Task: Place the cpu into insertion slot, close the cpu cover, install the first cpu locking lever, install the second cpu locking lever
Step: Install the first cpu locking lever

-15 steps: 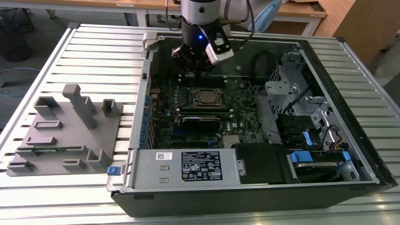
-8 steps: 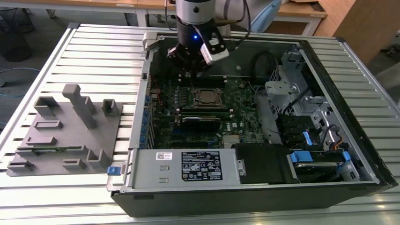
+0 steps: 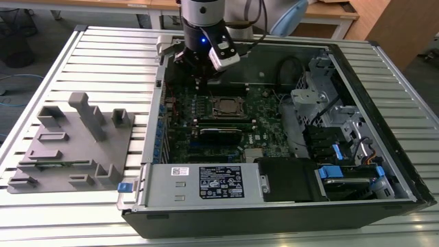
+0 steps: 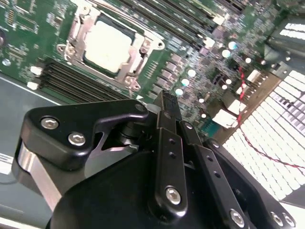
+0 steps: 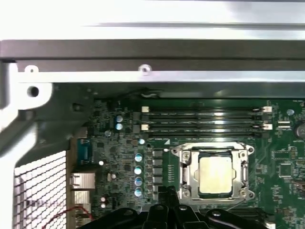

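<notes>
Exterior view: the hand (image 3: 200, 72) hovers over the motherboard, near the insertion slot (image 3: 224, 106).

Second wrist view: its fingers (image 4: 167, 112) are pressed together and hold nothing. The cpu (image 4: 107, 45) sits in the socket, framed by the cpu cover (image 4: 76, 34).

First wrist view: lever work likely wants the fingertips (image 5: 165, 194) beside the frame and off the chip.

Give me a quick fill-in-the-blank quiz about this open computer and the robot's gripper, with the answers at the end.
1. The chip lies on the ___ circuit board.
2. The metal cover around the chip is folded ___, not raised.
3. The gripper, above the board, holds ___.
4. The grey block stands to the exterior view's ___ of the computer case.
Missing words: green; down; nothing; left.
</notes>
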### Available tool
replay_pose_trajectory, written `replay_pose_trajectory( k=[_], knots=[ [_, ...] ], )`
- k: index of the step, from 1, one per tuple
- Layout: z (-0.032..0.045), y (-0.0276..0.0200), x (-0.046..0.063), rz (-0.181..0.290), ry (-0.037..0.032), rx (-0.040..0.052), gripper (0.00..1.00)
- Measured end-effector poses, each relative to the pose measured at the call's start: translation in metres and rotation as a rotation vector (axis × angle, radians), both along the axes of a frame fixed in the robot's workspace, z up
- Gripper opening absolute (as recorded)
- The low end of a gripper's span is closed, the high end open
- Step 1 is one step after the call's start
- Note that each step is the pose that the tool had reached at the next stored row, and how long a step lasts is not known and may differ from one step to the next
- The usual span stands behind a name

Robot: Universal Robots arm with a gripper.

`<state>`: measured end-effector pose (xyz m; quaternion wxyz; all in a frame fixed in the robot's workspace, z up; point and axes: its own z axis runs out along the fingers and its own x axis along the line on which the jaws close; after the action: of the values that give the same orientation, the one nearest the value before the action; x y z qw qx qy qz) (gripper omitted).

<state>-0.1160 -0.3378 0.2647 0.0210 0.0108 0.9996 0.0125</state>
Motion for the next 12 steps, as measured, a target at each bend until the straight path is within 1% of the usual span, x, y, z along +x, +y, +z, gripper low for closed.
replay_pose_trajectory(
  k=[2, 8, 11, 12],
  knots=[
    [-0.0001, 0.0001, -0.0033, 0.000, -0.0001, 0.0001, 0.11],
    [-0.0001, 0.0001, -0.0034, 0.000, 0.0000, -0.0001, 0.11],
    [-0.0001, 0.0001, -0.0035, 0.000, 0.0039, -0.0002, 0.11],
    [-0.0001, 0.0001, -0.0035, 0.000, 0.0040, -0.0002, 0.11]
  ],
)
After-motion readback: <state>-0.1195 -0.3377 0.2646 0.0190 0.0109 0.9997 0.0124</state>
